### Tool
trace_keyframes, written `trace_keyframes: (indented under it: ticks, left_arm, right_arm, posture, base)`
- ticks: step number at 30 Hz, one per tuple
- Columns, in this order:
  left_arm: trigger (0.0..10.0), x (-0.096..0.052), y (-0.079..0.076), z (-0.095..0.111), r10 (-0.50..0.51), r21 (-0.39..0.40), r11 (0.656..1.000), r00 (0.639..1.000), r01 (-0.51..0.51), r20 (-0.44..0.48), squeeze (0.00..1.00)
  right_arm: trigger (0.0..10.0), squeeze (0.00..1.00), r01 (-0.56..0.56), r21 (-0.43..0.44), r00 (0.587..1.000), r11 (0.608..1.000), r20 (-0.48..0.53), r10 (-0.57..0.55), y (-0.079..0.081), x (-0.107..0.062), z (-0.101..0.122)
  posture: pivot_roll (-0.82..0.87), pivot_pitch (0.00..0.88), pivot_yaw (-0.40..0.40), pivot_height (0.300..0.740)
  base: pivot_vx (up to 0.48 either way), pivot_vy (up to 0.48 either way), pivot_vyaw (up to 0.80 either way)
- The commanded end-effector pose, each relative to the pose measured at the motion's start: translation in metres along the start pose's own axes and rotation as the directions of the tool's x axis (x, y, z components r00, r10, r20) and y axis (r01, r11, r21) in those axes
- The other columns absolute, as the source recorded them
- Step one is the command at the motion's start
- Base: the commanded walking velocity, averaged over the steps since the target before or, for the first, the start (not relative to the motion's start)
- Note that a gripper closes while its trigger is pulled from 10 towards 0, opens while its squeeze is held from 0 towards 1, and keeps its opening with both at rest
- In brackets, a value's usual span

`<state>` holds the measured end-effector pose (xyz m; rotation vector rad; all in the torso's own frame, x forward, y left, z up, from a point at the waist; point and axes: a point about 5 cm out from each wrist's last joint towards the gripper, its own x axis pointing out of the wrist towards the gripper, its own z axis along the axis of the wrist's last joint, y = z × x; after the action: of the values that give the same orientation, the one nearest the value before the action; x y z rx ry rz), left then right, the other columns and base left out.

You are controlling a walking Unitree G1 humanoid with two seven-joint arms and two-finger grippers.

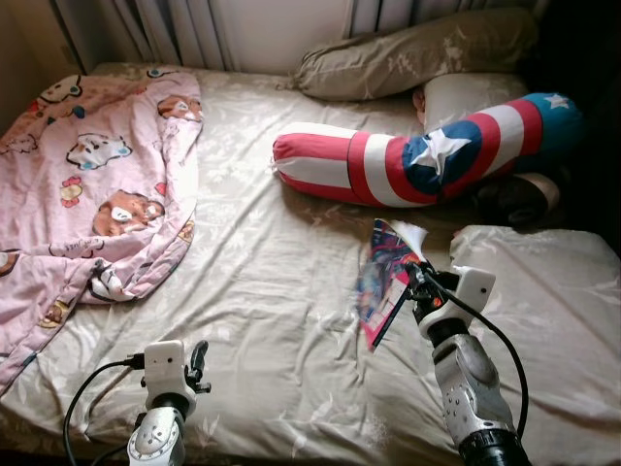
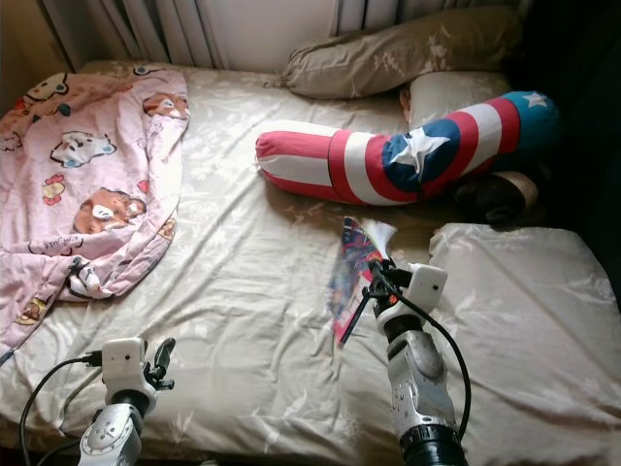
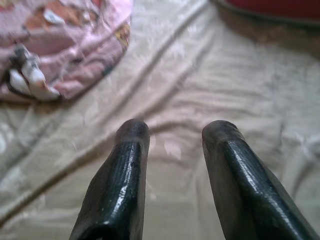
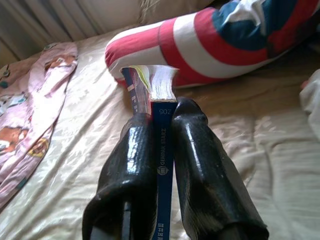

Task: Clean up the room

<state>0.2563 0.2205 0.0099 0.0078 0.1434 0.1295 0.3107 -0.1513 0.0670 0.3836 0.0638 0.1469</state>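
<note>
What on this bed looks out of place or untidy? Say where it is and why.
The pink cartoon blanket lies crumpled across the bed's left side, unfolded. The long striped star pillow lies bent across the bed, up against the other pillows. The right gripper already holds a book, lifted off the sheet.

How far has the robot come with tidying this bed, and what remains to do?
Nothing looks put away yet. In hand: the right gripper has its jaws shut on a book, held up above the sheet. The left gripper is open, holding nothing, over the sheet. Left to do: the pink blanket lies crumpled, and the striped pillow lies across the bed.
</note>
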Motion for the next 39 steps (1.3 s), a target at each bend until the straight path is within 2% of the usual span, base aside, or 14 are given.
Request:
trace_keyframes:
  ticks: [1,6,12,16,22,34,39]
  left_arm:
    - [10.0,-0.002,0.001,0.001,-0.003,0.000,1.000,1.000,0.003,0.012,0.00]
    - [10.0,0.003,-0.005,0.009,-0.025,0.004,1.000,0.999,0.025,0.043,0.00]
    - [10.0,0.004,-0.008,0.011,-0.037,0.007,0.999,0.998,0.037,0.048,0.00]
    - [10.0,0.001,-0.006,0.008,-0.037,0.011,0.999,0.999,0.037,0.035,0.00]
    - [10.0,0.000,-0.006,0.009,-0.038,0.013,0.999,0.999,0.037,0.039,0.00]
    - [10.0,0.004,-0.006,0.014,-0.036,0.008,0.999,0.998,0.035,0.051,0.00]
    - [10.0,0.004,-0.006,0.015,-0.033,0.009,0.999,0.998,0.033,0.053,0.00]
  right_arm:
    - [10.0,0.00,-0.022,0.004,0.999,1.000,0.046,0.022,0.004,0.002,0.010]
    - [10.0,0.00,-0.011,0.049,0.999,0.999,0.044,0.009,0.003,0.000,0.008]
    - [10.0,0.00,-0.024,0.020,1.000,0.999,-0.012,0.025,0.002,-0.003,0.002]
    - [10.0,0.00,-0.013,0.001,1.000,1.000,-0.019,0.013,-0.003,-0.004,0.003]
    - [10.0,0.00,-0.018,-0.005,1.000,1.000,-0.002,0.017,-0.001,-0.003,0.004]
    - [10.0,0.00,-0.027,-0.017,1.000,0.999,0.013,0.027,0.001,-0.003,0.006]
    - [10.0,0.00,-0.038,-0.040,0.999,0.998,-0.013,0.038,0.003,-0.001,0.004]
  posture:
    - [0.06,0.145,-0.048,0.740]
    - [0.05,0.136,-0.044,0.740]
    - [0.05,0.134,-0.043,0.740]
    - [0.05,0.135,-0.041,0.711]
    - [0.06,0.139,-0.040,0.676]
    - [0.07,0.164,-0.045,0.676]
    - [0.07,0.170,-0.044,0.676]
  base:
    - [0.000,0.000,0.00]
    - [0.000,0.000,0.00]
    - [0.000,0.000,0.00]
    - [0.000,0.000,0.00]
    - [0.000,0.000,0.00]
    - [0.000,0.000,0.00]
    - [0.000,0.000,0.00]
